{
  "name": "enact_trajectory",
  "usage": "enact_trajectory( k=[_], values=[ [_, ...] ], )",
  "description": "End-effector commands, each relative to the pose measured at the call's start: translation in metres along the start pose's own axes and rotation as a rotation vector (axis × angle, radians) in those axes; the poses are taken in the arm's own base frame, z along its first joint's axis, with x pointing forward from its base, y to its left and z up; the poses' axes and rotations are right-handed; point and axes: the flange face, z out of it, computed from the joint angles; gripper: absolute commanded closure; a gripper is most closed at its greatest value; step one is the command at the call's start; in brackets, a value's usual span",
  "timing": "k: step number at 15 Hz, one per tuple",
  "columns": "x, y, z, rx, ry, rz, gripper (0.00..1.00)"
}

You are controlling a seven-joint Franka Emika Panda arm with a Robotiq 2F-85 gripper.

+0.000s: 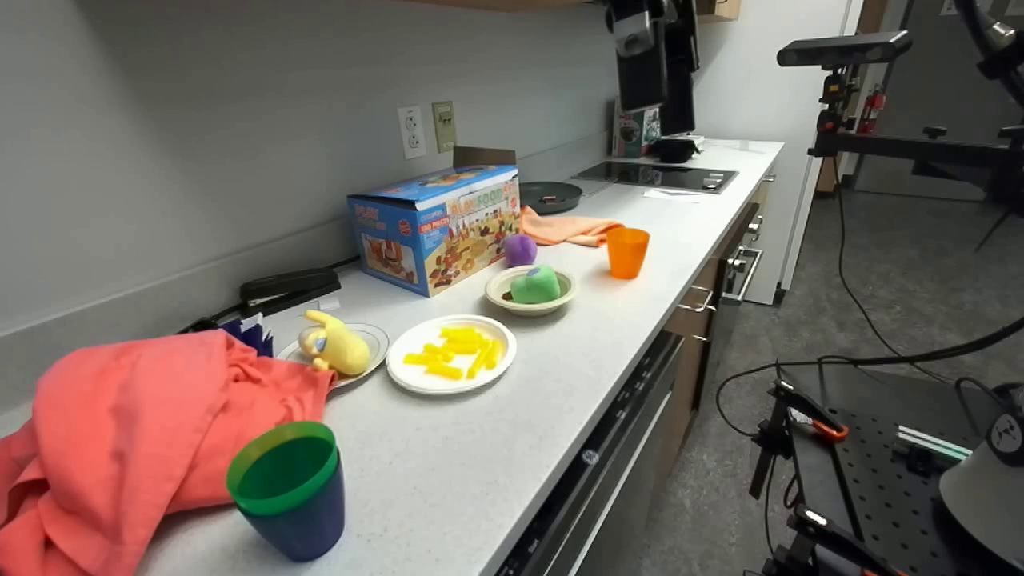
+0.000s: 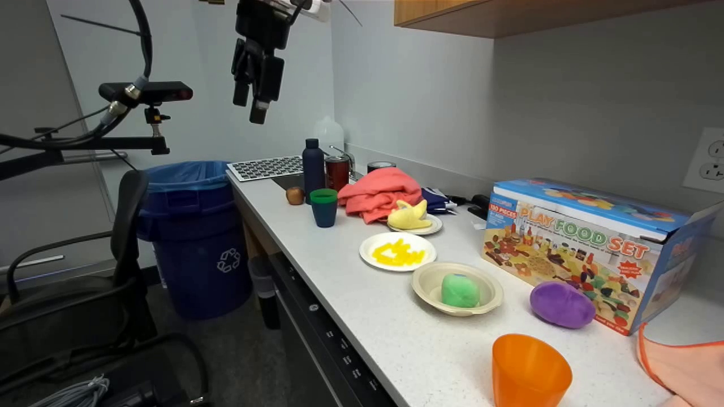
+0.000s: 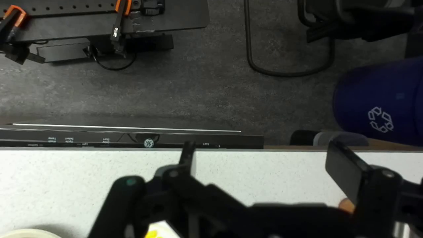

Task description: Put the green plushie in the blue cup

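The green plushie lies in a cream bowl on the counter; it also shows in an exterior view. The dark blue cup stands upright beside a coral cloth, with a green cup nested inside it; the blue cup also shows in an exterior view. My gripper is open and empty, high above the counter and apart from both. In the wrist view the open fingers frame bare countertop. The plushie and blue cup are out of the wrist view.
A white plate with yellow pieces, a yellow plushie on a plate, the coral cloth, a purple plushie, an orange cup and a food-set box stand on the counter. A wooden cabinet hangs above.
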Motion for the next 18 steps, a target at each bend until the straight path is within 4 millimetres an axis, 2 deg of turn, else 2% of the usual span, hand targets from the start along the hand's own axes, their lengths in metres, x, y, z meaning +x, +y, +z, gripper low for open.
enact_trajectory(
  k=[1, 9, 10, 15, 18],
  values=[
    [0.0, 0.0, 0.0, -0.002, 0.006, 0.02, 0.0],
    [0.005, 0.005, -0.002, -0.085, 0.097, 0.164, 0.0],
    [0.021, 0.032, 0.013, -0.104, 0.117, 0.172, 0.0],
    [0.053, 0.089, 0.031, -0.138, 0.216, 0.281, 0.0],
    [0.068, 0.119, 0.035, -0.164, 0.28, 0.333, 0.0]
  ],
)
